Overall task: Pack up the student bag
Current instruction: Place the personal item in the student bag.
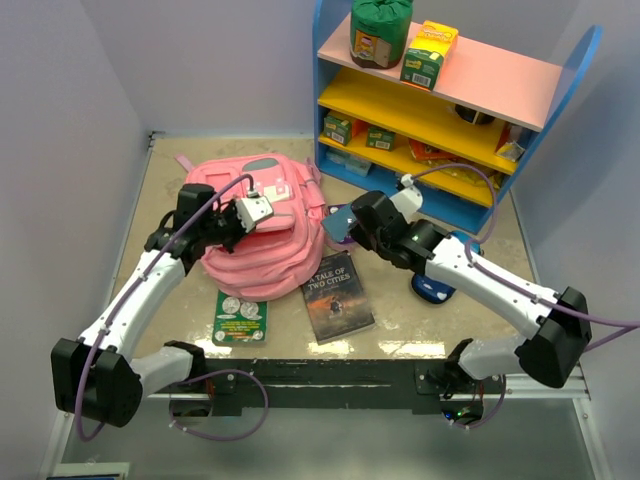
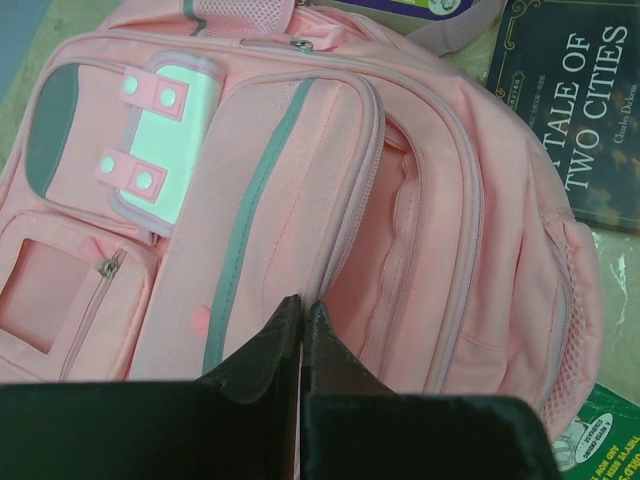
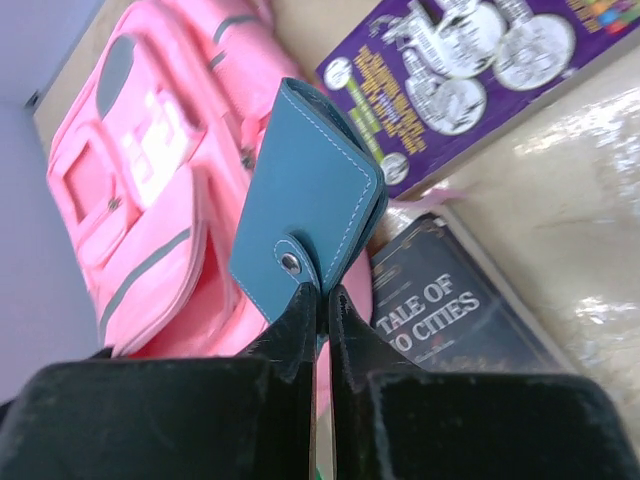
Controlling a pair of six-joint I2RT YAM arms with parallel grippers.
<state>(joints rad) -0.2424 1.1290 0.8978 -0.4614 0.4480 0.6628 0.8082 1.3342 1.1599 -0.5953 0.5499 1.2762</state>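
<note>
Right gripper (image 3: 322, 295) pinches a teal wallet (image 3: 310, 190) by its corner, just beside the student bag (image 1: 265, 265).
Left gripper (image 2: 302, 305) is closed tight against the bag's front, left of table (image 1: 400, 330) centre. The novel (image 1: 338, 297) and green booklet (image 1: 240, 318) lie outside it, so packing looks barely begun.

Both end effectors (image 2: 301, 312) (image 3: 322, 298) pinched closed

top cam high over the near edge of the table (image 1: 400, 335), looking down, shelf (image 1: 500, 85) upper right, left wrist cam close on the pink backpack (image 2: 300, 180), right wrist cam tilted, tight behind a teal wallet (image 3: 305, 190), all three share backpack and Tale of Two Cities book (image 1: 338, 295)
</note>
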